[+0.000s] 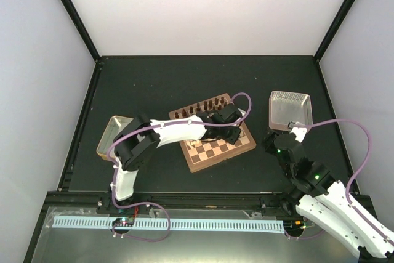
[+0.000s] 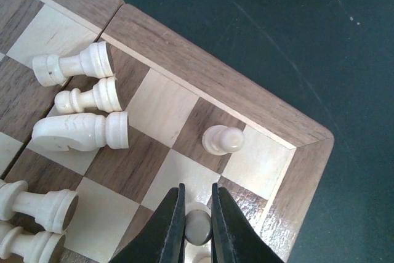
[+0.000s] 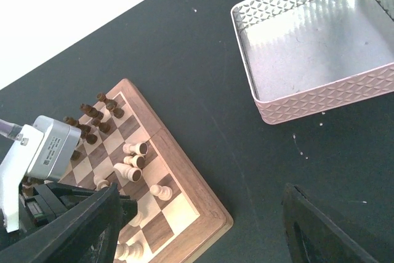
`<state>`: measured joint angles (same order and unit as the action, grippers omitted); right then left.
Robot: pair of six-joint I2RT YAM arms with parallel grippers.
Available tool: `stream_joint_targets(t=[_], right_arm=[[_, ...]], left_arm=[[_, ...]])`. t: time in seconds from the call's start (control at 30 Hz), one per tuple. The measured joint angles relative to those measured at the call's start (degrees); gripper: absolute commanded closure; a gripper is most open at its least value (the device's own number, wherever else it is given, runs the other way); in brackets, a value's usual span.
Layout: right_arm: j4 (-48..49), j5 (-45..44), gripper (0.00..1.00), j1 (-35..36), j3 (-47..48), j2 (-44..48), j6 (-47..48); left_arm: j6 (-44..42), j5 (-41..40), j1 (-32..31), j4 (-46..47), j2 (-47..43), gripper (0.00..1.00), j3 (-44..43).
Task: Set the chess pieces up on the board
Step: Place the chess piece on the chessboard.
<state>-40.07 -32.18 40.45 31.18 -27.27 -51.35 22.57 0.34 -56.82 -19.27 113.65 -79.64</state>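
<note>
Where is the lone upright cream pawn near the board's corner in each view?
Top external: cannot make it out; the left gripper crowds that board corner.
Left wrist: cream pawn right of centre, above the fingers.
Right wrist: lower left, just in from that corner.
Shared landmark: the board corner nearest it.

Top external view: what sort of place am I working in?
Likely a robot lab test cell: plain white walls in black frame posts, a dark matte tabletop, and a slotted white cable duct along its near edge.
</note>
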Motion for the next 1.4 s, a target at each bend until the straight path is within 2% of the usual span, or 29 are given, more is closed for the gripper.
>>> stream_joint_targets(t=[0.4, 0.63, 1.13, 1.4], right_arm=[[-0.2, -0.5, 0.28, 0.0, -0.2, 0.4, 0.0], [-0.3, -0.7, 0.28, 0.0, -0.2, 1.1, 0.0], [-0.5, -0.8, 0.28, 0.0, -0.8, 1.6, 0.0], [-0.7, -0.7, 0.27, 0.0, -0.8, 1.7, 0.0]], left_arm=[[-0.2, 1.4, 0.5, -0.9, 2.0, 0.82, -1.0], [-0.6, 1.9, 0.6, -0.9, 2.3, 0.86, -1.6], [-1.2, 1.9, 0.6, -1.1, 2.7, 0.86, -2.7], [-1.7, 1.6, 0.6, -1.7, 2.8, 0.74, -3.4]])
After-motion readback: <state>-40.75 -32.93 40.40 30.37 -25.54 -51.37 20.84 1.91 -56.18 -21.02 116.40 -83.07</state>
